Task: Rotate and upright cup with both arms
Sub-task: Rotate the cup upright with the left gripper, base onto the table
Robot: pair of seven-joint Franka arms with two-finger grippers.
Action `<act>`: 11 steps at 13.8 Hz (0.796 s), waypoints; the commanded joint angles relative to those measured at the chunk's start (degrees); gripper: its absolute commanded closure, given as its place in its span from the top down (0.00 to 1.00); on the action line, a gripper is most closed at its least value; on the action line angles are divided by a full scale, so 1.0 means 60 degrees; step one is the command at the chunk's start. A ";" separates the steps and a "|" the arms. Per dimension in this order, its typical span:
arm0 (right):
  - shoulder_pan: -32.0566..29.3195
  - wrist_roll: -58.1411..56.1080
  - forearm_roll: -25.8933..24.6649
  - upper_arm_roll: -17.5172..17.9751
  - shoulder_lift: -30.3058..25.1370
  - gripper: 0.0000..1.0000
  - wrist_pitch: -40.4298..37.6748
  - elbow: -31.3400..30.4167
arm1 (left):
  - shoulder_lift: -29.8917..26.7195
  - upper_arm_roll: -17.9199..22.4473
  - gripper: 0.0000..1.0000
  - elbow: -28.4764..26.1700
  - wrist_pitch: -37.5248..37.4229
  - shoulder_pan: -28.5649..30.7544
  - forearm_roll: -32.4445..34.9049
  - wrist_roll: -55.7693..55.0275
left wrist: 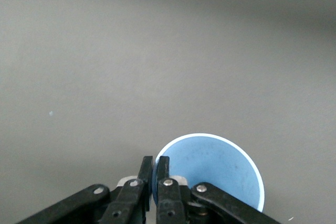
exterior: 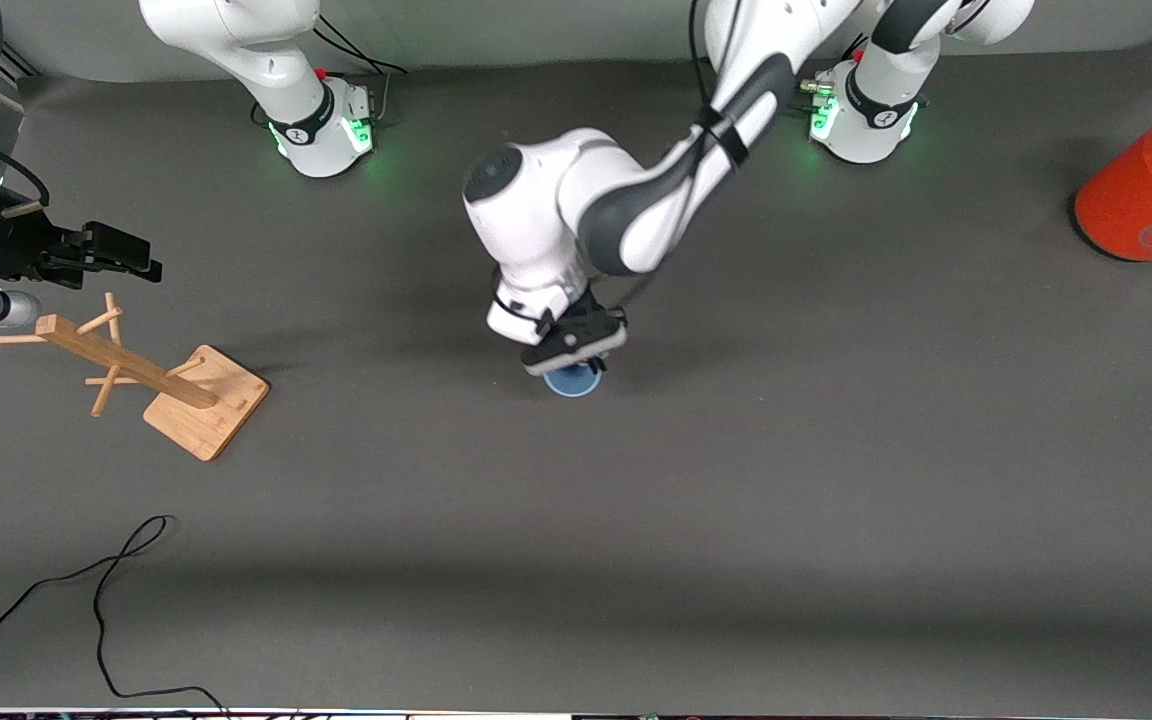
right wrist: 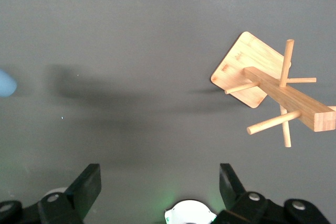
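The pale-blue cup hangs mouth up in the air over the middle of the table, mostly hidden under my left gripper. In the left wrist view the cup shows its open mouth, and my left gripper is shut on its rim wall, one finger inside and one outside. My right gripper is open and empty, up in the air above the wooden rack at the right arm's end of the table. In the right wrist view its jaws stand wide apart, and the cup shows at the picture's edge.
A wooden peg rack stands on a square base at the right arm's end; it also shows in the right wrist view. A large orange can lies at the left arm's end. A black cable lies near the front edge.
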 commanded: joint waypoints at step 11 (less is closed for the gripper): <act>0.0060 -0.0127 0.0099 -0.0053 0.0000 1.00 -0.0133 0.0152 | -0.0101 0.0182 0.00 -0.3254 0.0207 -0.1849 0.5320 -0.6336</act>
